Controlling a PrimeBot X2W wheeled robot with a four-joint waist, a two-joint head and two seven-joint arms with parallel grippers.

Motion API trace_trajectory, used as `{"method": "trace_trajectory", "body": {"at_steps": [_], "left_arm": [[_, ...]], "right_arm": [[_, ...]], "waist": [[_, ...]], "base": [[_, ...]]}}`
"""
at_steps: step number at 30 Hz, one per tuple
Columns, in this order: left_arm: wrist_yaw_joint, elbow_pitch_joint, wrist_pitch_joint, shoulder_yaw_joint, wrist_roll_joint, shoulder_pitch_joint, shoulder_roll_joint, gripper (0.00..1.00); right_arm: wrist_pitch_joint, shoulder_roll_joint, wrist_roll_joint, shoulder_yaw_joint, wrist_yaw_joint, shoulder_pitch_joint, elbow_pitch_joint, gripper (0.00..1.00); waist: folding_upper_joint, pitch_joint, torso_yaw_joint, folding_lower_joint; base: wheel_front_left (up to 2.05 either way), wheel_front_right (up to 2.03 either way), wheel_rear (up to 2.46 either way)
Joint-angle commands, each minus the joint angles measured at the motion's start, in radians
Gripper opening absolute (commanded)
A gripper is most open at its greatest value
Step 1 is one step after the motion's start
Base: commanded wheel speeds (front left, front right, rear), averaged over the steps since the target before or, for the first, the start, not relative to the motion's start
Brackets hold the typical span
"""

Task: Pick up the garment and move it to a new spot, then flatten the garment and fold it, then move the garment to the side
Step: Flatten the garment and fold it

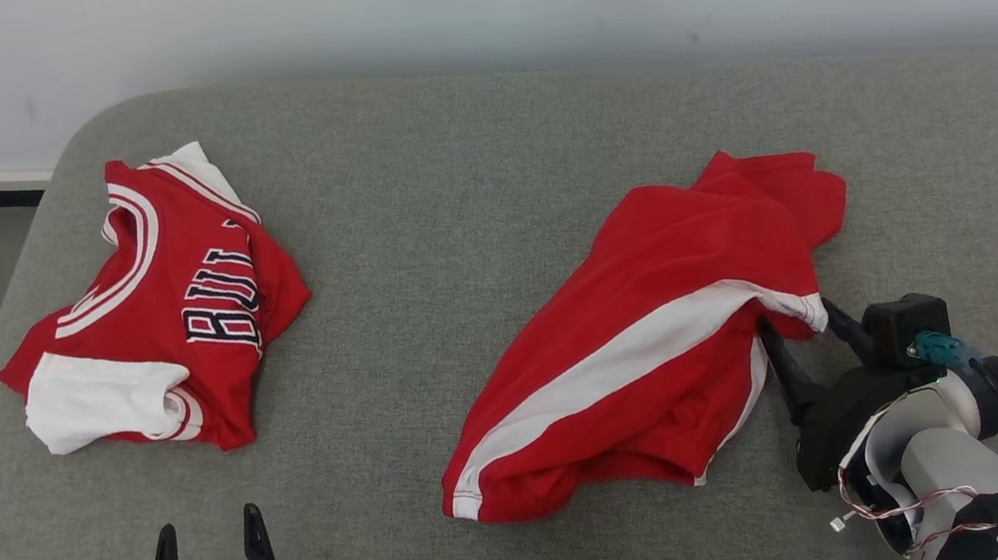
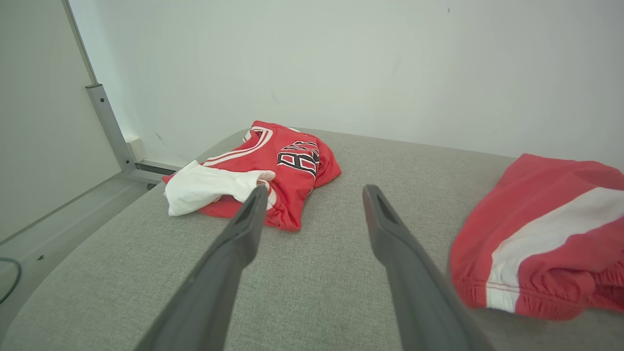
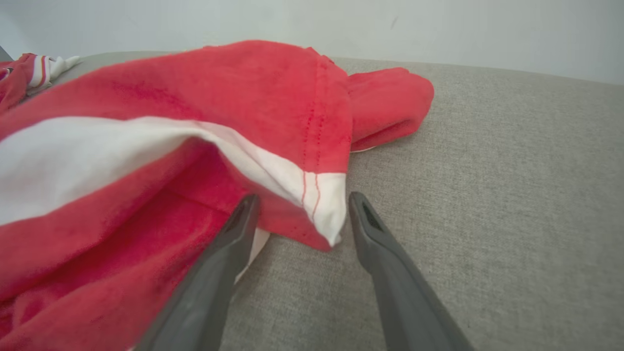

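Shorts [image 1: 660, 334] lay crumpled right of centre on grey surface [image 1: 478, 152]: not lifted, flattened or folded. Right gripper [image 3: 303, 197] jaws wide, straddling hem corner, no grip yet. Left gripper [image 1: 207, 521] wide, empty, near front-left edge. Jersey [image 1: 159, 306] sat loosely folded by left edge. Likely all 3 steps left.

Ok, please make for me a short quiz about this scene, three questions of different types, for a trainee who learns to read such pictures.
1. What colour is the stripe on the red shorts?
2. True or false: the right arm's jaws are shut tight on the shorts.
3. Where does the jersey lie? A) on the grey padded surface, at the robot's left; B) under the shorts; C) on the floor.
Key: 1, white. 2, false: the jaws stand open around the shorts' hem corner. 3, A.
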Motion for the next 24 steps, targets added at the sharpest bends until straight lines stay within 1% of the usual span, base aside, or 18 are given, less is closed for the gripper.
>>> {"method": "trace_trajectory", "body": {"at_steps": [1,4,7,9,13,19,24], "left_arm": [[0.002,0.003,-0.004,0.0,-0.005,-0.011,-0.002,1.0],[0.008,0.003,-0.004,0.004,-0.008,-0.018,-0.002,1.0],[0.01,0.008,-0.004,0.01,-0.009,-0.01,-0.002,1.0],[0.009,0.012,-0.004,0.013,-0.012,0.001,-0.002,1.0],[0.01,0.019,-0.004,0.011,-0.019,0.025,-0.002,1.0],[0.017,0.026,-0.004,0.02,-0.025,0.056,-0.002,1.0],[0.016,0.029,-0.004,0.019,-0.034,0.063,-0.002,1.0]], "right_arm": [[-0.006,0.0,0.007,0.007,-0.002,-0.011,0.006,0.0],[-0.02,-0.001,0.026,0.025,-0.002,-0.029,0.015,0.0],[-0.027,-0.011,0.037,0.038,-0.002,-0.027,-0.003,0.0],[-0.027,-0.017,0.039,0.043,-0.002,-0.011,-0.053,0.0],[-0.027,-0.032,0.049,0.046,-0.002,0.07,-0.179,0.0],[-0.027,-0.066,0.054,0.076,-0.002,0.21,-0.361,0.0],[-0.023,-0.087,0.068,0.044,-0.002,0.329,-0.488,0.0]], "waist": [[-0.0001,0.013,0.01,-0.0001],[-0.0001,0.015,0.001,-0.0001],[-0.0001,0.005,-0.019,-0.0001],[-0.0001,-0.007,-0.035,-0.0001],[-0.0001,-0.038,-0.076,-0.0001],[-0.0001,-0.075,-0.162,-0.0001],[-0.0001,-0.076,-0.221,-0.0001]], "base": [[0.0,0.0,0.0],[0.0,0.0,0.0],[0.0,0.0,0.0],[0.0,0.0,0.0],[0.0,0.0,0.0],[0.0,0.0,0.0],[0.0,0.0,0.0]]}}
